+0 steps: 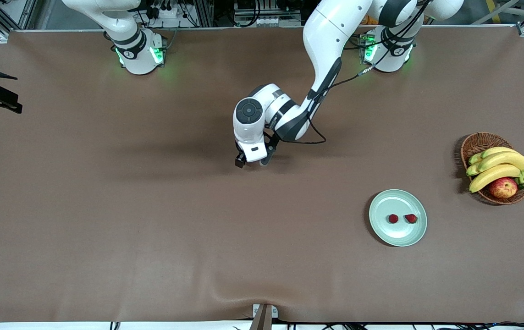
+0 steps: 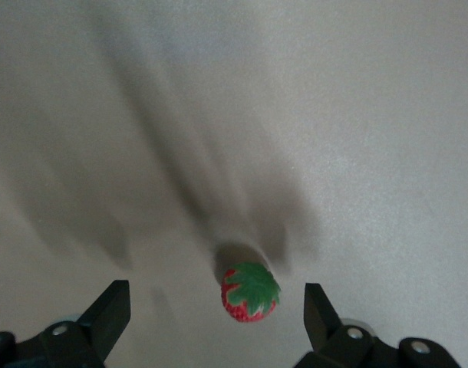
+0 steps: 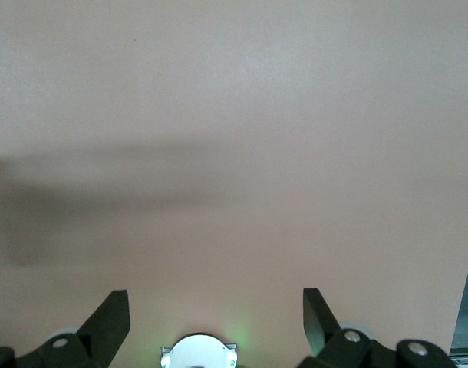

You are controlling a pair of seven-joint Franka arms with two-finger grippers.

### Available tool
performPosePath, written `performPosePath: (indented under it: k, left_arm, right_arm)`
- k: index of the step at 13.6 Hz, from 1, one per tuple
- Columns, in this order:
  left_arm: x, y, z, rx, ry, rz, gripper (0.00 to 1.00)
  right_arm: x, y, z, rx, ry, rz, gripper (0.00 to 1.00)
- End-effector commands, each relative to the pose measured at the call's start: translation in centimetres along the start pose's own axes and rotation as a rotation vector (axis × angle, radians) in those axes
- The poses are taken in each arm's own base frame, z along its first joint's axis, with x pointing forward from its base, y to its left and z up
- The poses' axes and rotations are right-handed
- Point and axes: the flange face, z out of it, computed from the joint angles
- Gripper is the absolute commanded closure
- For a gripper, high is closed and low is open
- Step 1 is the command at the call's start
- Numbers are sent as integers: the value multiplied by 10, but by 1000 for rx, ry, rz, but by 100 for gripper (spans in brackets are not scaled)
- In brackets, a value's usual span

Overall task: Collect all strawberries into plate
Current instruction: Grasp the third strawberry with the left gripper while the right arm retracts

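Observation:
The pale mint-green plate (image 1: 397, 203) lies toward the left arm's end of the table, near the front camera. Two strawberries (image 1: 393, 218) (image 1: 411, 218) lie side by side in it. A third strawberry (image 2: 251, 293), green top up, lies on the table between my left gripper's (image 2: 216, 290) open fingers, not touched. In the front view my left gripper (image 1: 252, 163) hangs low over the table's middle and hides that berry. My right gripper (image 3: 216, 295) is open and empty, high over bare table, and at the left edge of the front view.
A brown wicker basket (image 1: 478, 143) with bananas (image 1: 500, 167) and a red-yellow apple (image 1: 503, 187) stands beside the plate at the left arm's end. The right arm's base (image 1: 139, 54) is at the table's back edge. A cable (image 1: 314, 137) loops under the left arm.

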Motion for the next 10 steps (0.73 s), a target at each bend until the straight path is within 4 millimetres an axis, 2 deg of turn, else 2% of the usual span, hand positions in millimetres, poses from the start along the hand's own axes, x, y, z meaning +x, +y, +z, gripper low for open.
performPosePath:
  k: [1, 3, 6, 7, 8, 9, 10]
  left_arm:
    - [-2, 7, 4, -46, -8, -4, 0]
    - [-2, 8, 13, -59, -8, 4, 0]
    - [-2, 7, 16, -60, -7, 4, 0]
    - [-5, 6, 16, -60, -6, 11, 9]
    - [-12, 3, 16, -65, 7, 39, 72]
    - [-13, 2, 16, -68, 18, 56, 100]
    - [-14, 1, 15, -70, 19, 58, 100]
  right_arm:
    - [-13, 5, -8, 43, 1, 8, 0]
    - [-14, 3, -8, 98, 4, 2, 0]
    - [-13, -5, -6, 156, -1, -13, 0]
    - [-14, -5, -8, 155, 4, -15, 0]
    - [-16, -3, -12, 145, 14, -13, 0]
    - [-20, -5, -17, 143, 24, -15, 0]
    - [-23, -7, -21, 143, 32, -20, 0]
